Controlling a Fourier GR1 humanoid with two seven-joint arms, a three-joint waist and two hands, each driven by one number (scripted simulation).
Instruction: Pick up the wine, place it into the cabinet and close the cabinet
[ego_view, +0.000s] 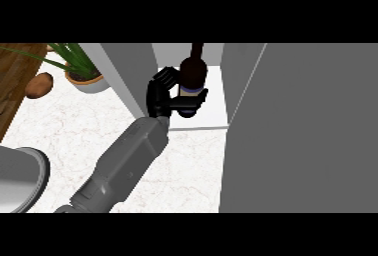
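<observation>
With left hand (164, 95) fingers curled round the wine (193, 75) at 12 o'clock, set it upright deep inside the cabinet (130, 70), clear of the door (310, 125) at 3 o'clock

Fingers (166, 76) around wine (194, 70) inside cabinet (310, 125)

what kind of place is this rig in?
Probably a kitchen: a white marbled counter, an open grey cabinet with a wine bottle held at its opening, and a potted plant nearby.
</observation>
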